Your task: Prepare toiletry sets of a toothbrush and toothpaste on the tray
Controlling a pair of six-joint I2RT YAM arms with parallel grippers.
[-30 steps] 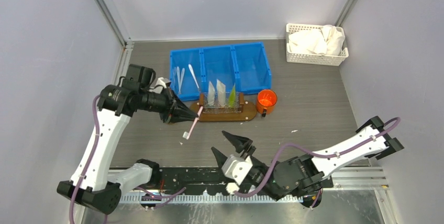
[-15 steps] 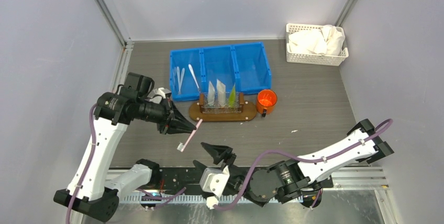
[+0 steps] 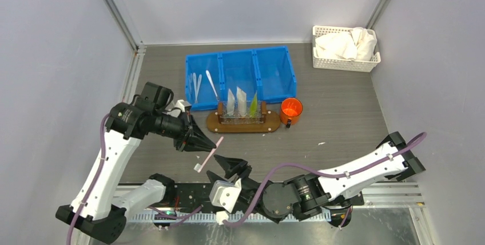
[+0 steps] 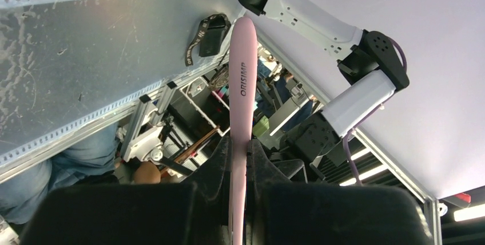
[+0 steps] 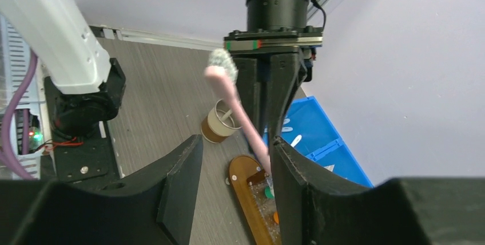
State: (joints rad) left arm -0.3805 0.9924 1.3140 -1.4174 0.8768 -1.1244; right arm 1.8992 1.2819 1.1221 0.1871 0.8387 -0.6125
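grey tabletop [image 3: 343, 113], and the toothpaste [image 3: 241, 103] tubes stood racked on the tray [image 3: 213, 122]. left gripper [image 3: 213, 142] pinched a pink toothbrush [image 3: 207, 154] in mid-air, short of the tray; right gripper [image 3: 214, 165] hovered beside it, jaws spread. no brush looked placed yet; pale ones lay in the blue bin [image 3: 240, 50].

Lavender walls [image 3: 240, 4], grey woodgrain table [image 3: 343, 113] (aluminium corner posts [image 3: 114, 10]).

Table [image 3: 343, 113]: three-compartment bin [image 3: 274, 76] at far edge, centre; toothbrush sticks [image 3: 197, 85] in its left compartment. Before the bin, tray [image 3: 213, 122]; on it, rack [image 3: 243, 118] with toothpaste tubes [image 3: 241, 103] upright. Cup [image 3: 290, 109] beside tray's right end. Basket [image 3: 345, 65] at far right corner, cloth [image 3: 343, 43] inside.
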